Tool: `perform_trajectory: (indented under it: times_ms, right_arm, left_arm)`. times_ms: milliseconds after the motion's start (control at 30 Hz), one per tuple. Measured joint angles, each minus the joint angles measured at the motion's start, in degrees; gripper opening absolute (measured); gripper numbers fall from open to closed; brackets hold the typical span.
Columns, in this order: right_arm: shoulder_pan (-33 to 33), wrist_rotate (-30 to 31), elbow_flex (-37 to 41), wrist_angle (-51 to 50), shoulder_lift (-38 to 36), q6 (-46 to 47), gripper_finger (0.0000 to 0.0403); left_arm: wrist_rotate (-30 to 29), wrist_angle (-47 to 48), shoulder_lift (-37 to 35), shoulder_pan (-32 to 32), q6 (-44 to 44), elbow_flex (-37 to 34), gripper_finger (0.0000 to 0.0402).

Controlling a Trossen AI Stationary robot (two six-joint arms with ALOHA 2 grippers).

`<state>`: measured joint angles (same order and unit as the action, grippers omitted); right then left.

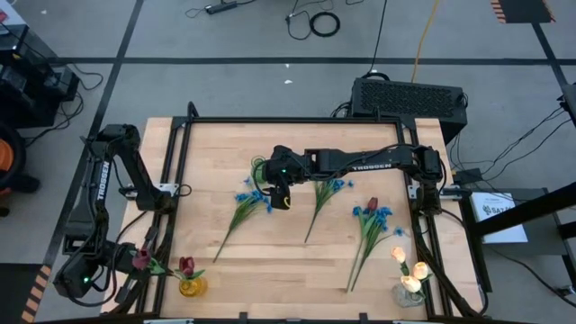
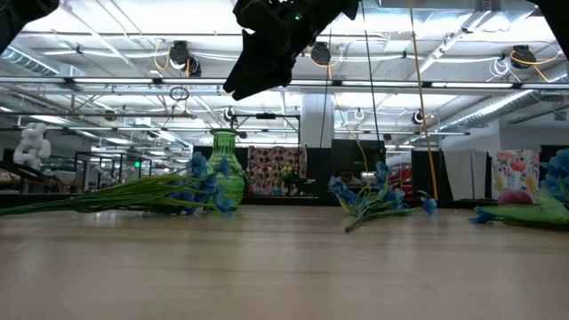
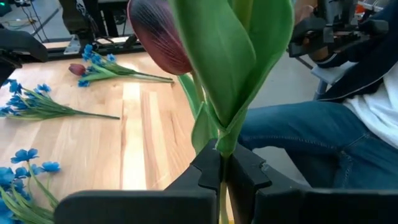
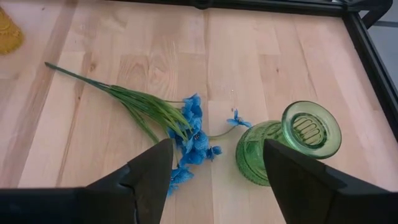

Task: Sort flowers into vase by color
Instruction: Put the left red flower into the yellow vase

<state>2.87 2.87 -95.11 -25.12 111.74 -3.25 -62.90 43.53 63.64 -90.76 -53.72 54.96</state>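
One dark red tulip (image 3: 155,34), broad green leaves, clamped upright.

Bright overhead lighting, soft shadows, blurred near tulip (image 3: 158,34)

- You work on a table (image 4: 261,56) of pale, smooth wood with visible grain.
- Your green vase (image 4: 292,146) looks like glossy ribbed glass.
- The red tulip (image 3: 158,34) has matt, finely veined, cloth-like petals.
- The left gripper's fingers (image 3: 208,171) look like matt black plastic.
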Motion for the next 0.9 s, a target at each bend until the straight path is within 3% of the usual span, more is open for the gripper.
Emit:
perform_trajectory:
  times_ms: [433,700,900]
  right_arm:
    - [0.01,-0.02,0.00,-0.04,0.00,0.00,0.0242]
    - [0.00,-0.22,0.00,-0.39,0.00,-0.02,0.0242]
    - [0.02,-0.22,0.00,-0.39,0.00,-0.07,0.0242]
  left_arm:
    - [2.48,0.13,0.00,0.00,0.01,0.00,0.0148]
    - [13.98,1.15,0.00,-0.15,-4.40,0.00,0.0155]
    - [13.77,3.36,0.00,-0.11,-6.55,0.00,0.0153]
